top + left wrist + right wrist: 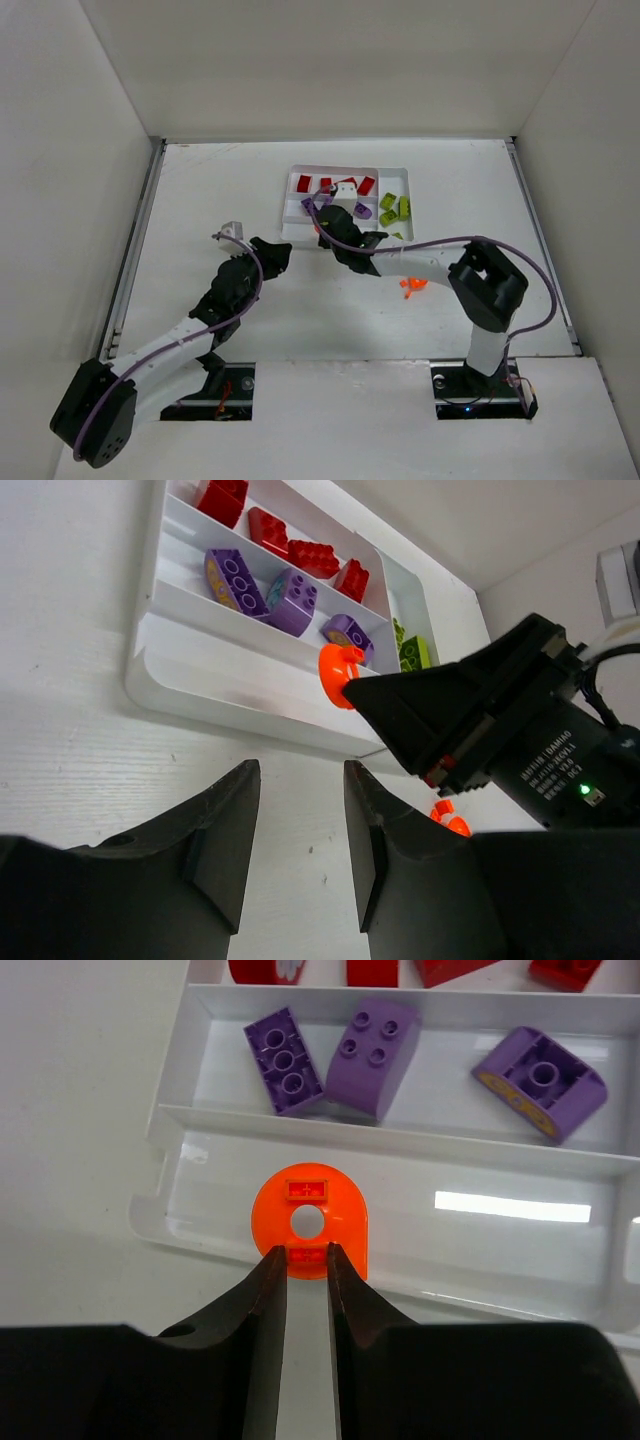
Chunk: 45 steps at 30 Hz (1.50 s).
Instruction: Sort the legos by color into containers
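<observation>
The white tray (pixel 290 215) lies at the table's far middle. Red legos (pixel 335 184) fill its far slot, purple legos (pixel 362 210) the middle slot, yellow-green legos (pixel 395 208) the crosswise slot on the right. My right gripper (pixel 305 1255) is shut on a round orange lego (pixel 310 1222) and holds it over the near slot (pixel 480 1260), which holds nothing else. It also shows in the left wrist view (pixel 335 672). My left gripper (pixel 300 780) is open and empty above the bare table, just short of the tray's near edge (pixel 200 685).
More orange legos (pixel 411 287) lie on the table beside the right arm's forearm, also in the left wrist view (pixel 450 818). White walls close in the table on three sides. The right arm reaches across in front of the tray.
</observation>
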Available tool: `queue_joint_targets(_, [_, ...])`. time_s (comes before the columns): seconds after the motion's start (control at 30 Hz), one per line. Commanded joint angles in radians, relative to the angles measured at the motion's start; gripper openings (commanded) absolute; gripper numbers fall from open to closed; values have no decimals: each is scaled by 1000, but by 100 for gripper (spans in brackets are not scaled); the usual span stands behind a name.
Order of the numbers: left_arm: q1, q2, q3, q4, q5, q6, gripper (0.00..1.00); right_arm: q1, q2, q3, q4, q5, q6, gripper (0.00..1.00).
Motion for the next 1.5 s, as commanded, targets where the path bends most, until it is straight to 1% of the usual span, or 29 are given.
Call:
queue_joint_targets(0.0, [12, -8, -14, 6, 1, -17, 37, -5, 67, 83, 32, -46, -17, 24])
queue_joint_targets(0.1, [9, 1, -11, 15, 12, -23, 37, -3, 111, 127, 32, -60, -1, 27])
queue_joint_targets(0.23, [-1, 22, -5, 18, 8, -23, 37, 0, 128, 164, 44, -57, 23, 45])
queue_joint_targets(0.3, [-11, 21, -5, 20, 3, -18, 36, 0, 104, 163, 48, -50, 38, 50])
queue_joint_targets(0.37, [-17, 26, -5, 23, -11, -12, 36, 0, 56, 128, 63, -37, 42, 55])
queue_joint_targets(0.43, [-21, 39, 0, 23, -2, -15, 36, -5, -28, 45, 87, -5, 43, 55])
queue_joint_targets(0.47, [-30, 47, 6, 23, 3, -15, 36, -5, -75, -8, 97, 21, 43, 52])
queue_joint_targets(0.57, [-92, 96, 32, 35, -6, 6, 36, -18, -249, -217, 94, 147, 71, 39])
queue_joint_targets(0.63, [-136, 142, 57, 48, 0, 16, 35, -41, -377, -373, 69, 218, 138, 33])
queue_joint_targets(0.7, [-194, 185, 80, 63, -5, 23, 35, -84, -518, -524, -27, 244, 268, 32])
queue_joint_targets(0.73, [-219, 206, 89, 75, -8, 35, 35, -106, -571, -573, -90, 244, 337, 32])
queue_joint_targets(0.77, [-240, 232, 98, 87, -14, 46, 35, -126, -615, -613, -154, 241, 401, 36])
queue_joint_targets(0.83, [-264, 268, 112, 100, -11, 51, 35, -156, -674, -668, -263, 236, 489, 48])
queue_joint_targets(0.87, [-276, 277, 116, 101, -12, 49, 35, -167, -689, -685, -303, 235, 505, 54])
queue_joint_targets(0.93, [-285, 282, 118, 107, -17, 54, 35, -169, -691, -685, -340, 221, 508, 55])
queue_joint_targets(0.97, [-284, 283, 116, 114, -19, 54, 35, -167, -685, -672, -357, 210, 505, 61])
queue_joint_targets(1.03, [-273, 276, 109, 114, -9, 43, 35, -169, -665, -649, -383, 195, 500, 63])
queue_joint_targets(1.07, [-270, 260, 104, 111, -9, 42, 35, -173, -657, -644, -396, 194, 502, 60])
queue_joint_targets(1.13, [-268, 228, 92, 112, -20, 46, 36, -190, -654, -638, -414, 180, 512, 58])
queue_joint_targets(1.17, [-264, 217, 87, 112, -22, 43, 36, -198, -656, -636, -419, 164, 526, 57])
queue_joint_targets(1.23, [-253, 196, 81, 106, -16, 39, 36, -207, -648, -635, -410, 119, 554, 52])
queue_joint_targets(1.33, [-251, 162, 70, 104, -17, 34, 36, -210, -619, -616, -400, 92, 577, 50])
queue_joint_targets(1.37, [-248, 153, 66, 104, -19, 34, 36, -210, -611, -612, -399, 83, 591, 53])
queue_joint_targets(1.4, [-245, 145, 63, 104, -17, 34, 36, -212, -601, -609, -394, 74, 614, 58])
queue_joint_targets(1.47, [-235, 116, 57, 97, -8, 25, 36, -213, -578, -607, -373, 54, 646, 61])
